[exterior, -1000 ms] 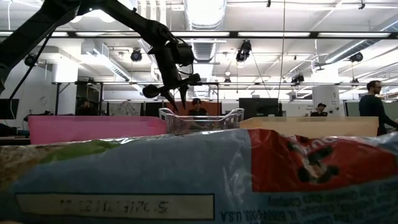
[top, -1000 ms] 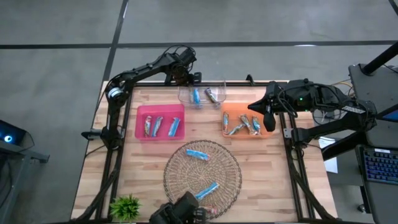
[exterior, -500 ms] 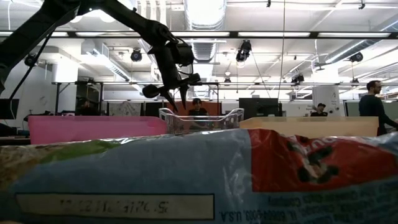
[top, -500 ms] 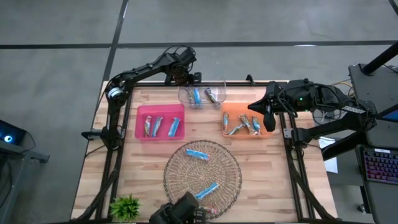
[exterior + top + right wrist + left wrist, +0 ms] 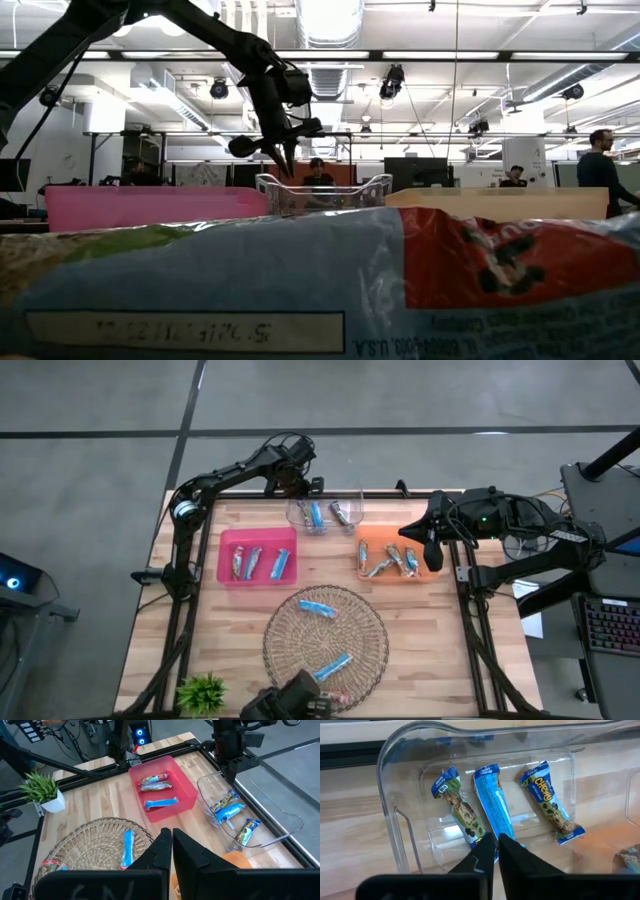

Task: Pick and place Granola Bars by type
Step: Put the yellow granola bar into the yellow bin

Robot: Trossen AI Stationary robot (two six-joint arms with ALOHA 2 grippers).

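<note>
A pale wooden plank table point(image 5: 420, 640) is seen from above. At its far edge sits a clear plastic tray point(image 5: 325, 515) with rounded corners. Three glossy wrapped granola bars point(image 5: 492, 807) lie in it side by side; their long axes run roughly parallel, along the tray's short side. The middle bar is bright blue, while the two flanking ones are blue with pictures of oats and chocolate.

The left gripper point(image 5: 496, 845) is held above the tray's far-left corner, its two dark fingers pressed together with nothing between them.

Nearer the table's left side, a pink plastic bin point(image 5: 228, 540) holds three bars, laid lengthwise from front to back. To the right, an orange bin point(image 5: 365, 538) holds several bars lying at mixed angles. The right gripper point(image 5: 172, 842) is poised over the orange bin's right edge, its fingers closed and empty.

A round woven wicker mat point(image 5: 300, 655) lies at the front centre. Two blue bars rest on it, one near its far edge lying almost crosswise, one near its front lying diagonally. A small green plant point(image 5: 202, 692) stands at the front-left corner.
</note>
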